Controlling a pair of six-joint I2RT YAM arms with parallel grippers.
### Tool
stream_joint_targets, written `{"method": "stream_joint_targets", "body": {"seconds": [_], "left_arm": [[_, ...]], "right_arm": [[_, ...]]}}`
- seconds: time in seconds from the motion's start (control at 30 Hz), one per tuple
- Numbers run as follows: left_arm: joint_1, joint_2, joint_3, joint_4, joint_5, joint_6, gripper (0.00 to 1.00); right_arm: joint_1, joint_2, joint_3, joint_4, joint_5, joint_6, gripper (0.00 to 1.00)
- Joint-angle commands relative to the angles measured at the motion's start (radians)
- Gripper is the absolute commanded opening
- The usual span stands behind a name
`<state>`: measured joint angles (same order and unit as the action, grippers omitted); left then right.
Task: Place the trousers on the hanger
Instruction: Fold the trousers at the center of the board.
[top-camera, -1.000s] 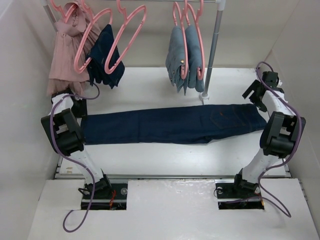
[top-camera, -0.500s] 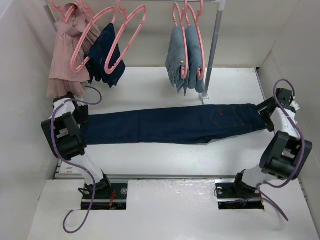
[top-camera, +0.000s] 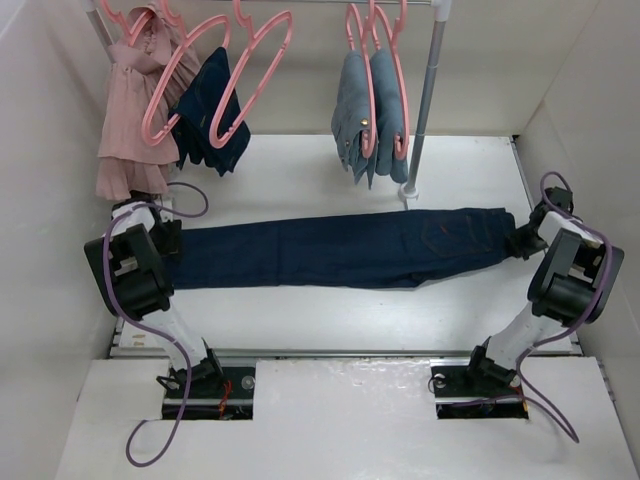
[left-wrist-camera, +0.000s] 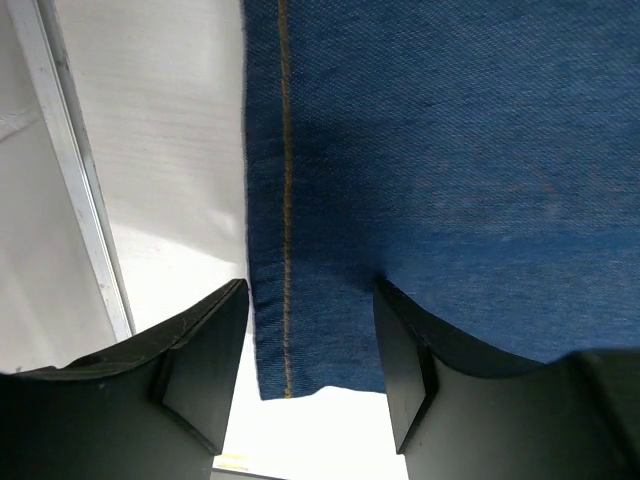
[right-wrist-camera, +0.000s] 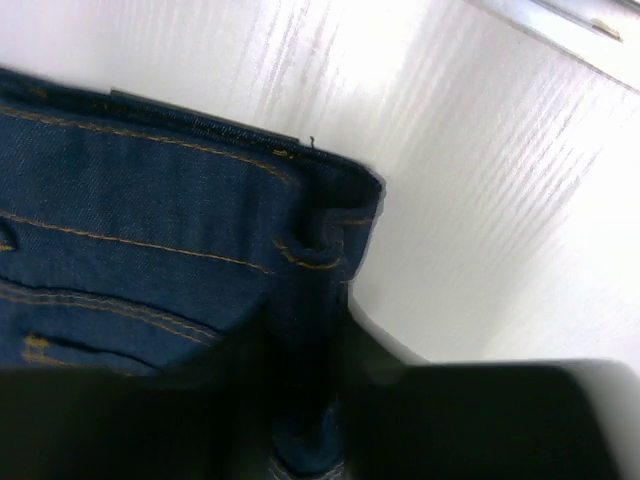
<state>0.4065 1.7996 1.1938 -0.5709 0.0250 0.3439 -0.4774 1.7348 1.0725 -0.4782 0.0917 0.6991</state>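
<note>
The trousers (top-camera: 340, 250), dark navy jeans, lie flat across the white table (top-camera: 330, 320), waistband to the right. My left gripper (top-camera: 168, 243) is low at the leg hem; in the left wrist view it (left-wrist-camera: 310, 290) stands open, its two black fingers astride the hem corner of the trousers (left-wrist-camera: 450, 150). My right gripper (top-camera: 522, 243) is at the waistband end. In the right wrist view it (right-wrist-camera: 305, 400) is shut on a bunched fold of the trousers (right-wrist-camera: 130, 230). An empty pink hanger (top-camera: 262, 62) hangs on the rail at the back left.
On the rail hang a pink blouse (top-camera: 130, 110), a small dark garment (top-camera: 212, 110) and light-blue jeans (top-camera: 370, 110) on more pink hangers. The rail's grey post (top-camera: 420, 110) stands just behind the trousers. White walls close in on both sides.
My right gripper came down from the back right to the waistband and closed on it. My left gripper shifted slightly at the hem.
</note>
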Motion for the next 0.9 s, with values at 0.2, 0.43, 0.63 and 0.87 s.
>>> {"method": "stream_joint_targets", "body": {"seconds": [0.2,0.43,0.63,0.87], "left_arm": [[-0.015,-0.055,0.009,-0.041,0.107,0.038,0.50],[-0.084,-0.055,0.030,-0.064,0.110,0.029,0.50],[-0.167,-0.057,0.021,-0.064,0.101,0.020,0.50],[-0.259,-0.066,0.021,-0.086,0.101,0.010,0.50]], "right_arm": [[-0.027,-0.110,0.063,-0.002,0.061,-0.076,0.00],[0.227,-0.418,0.200,-0.056,0.332,-0.127,0.00],[0.442,-0.515,0.297,-0.123,0.594,-0.188,0.00],[0.422,-0.572,0.478,-0.105,0.525,-0.394,0.00]]}}
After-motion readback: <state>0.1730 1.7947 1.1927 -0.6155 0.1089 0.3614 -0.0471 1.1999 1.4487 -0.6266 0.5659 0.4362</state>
